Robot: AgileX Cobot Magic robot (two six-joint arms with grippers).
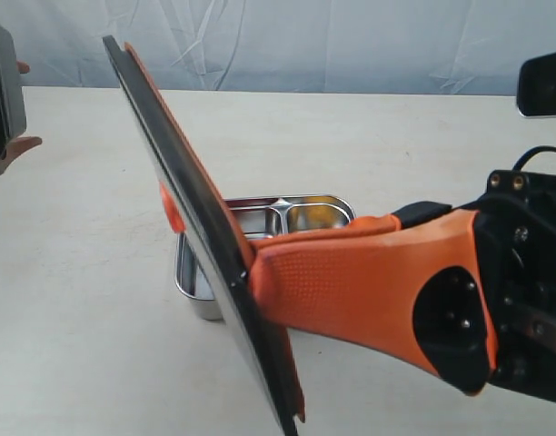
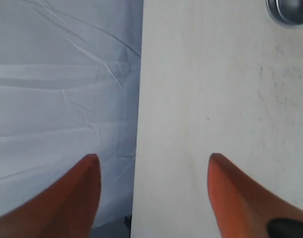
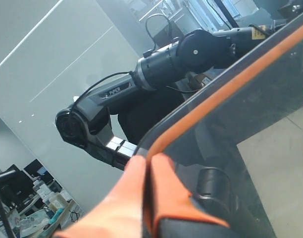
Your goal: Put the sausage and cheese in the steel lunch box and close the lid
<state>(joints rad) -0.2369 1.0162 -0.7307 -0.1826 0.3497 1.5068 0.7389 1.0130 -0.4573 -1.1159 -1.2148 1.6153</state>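
Observation:
My right gripper [image 1: 253, 272] is shut on the rim of the dark lid [image 1: 183, 186], holding it up on edge and tilted above the table. The lid's orange seal [image 1: 151, 95] faces right, toward my right gripper; the steel lunch box [image 1: 287, 199] stands just behind it, partly hidden. In the right wrist view the fingertips [image 3: 147, 161] pinch the lid [image 3: 250, 99] at its orange rim. My left gripper [image 1: 25, 104] hangs open at the far left, empty, fingers wide [image 2: 154, 161]. The sausage and the cheese do not show; a yellowish tint lies in one small compartment [image 1: 319, 216].
The pale table [image 1: 96, 300] runs back to a grey cloth backdrop [image 1: 351, 45]. A corner of the lunch box [image 2: 290, 12] shows in the left wrist view, far from the left fingers. The table edge [image 2: 139, 124] is below the left gripper.

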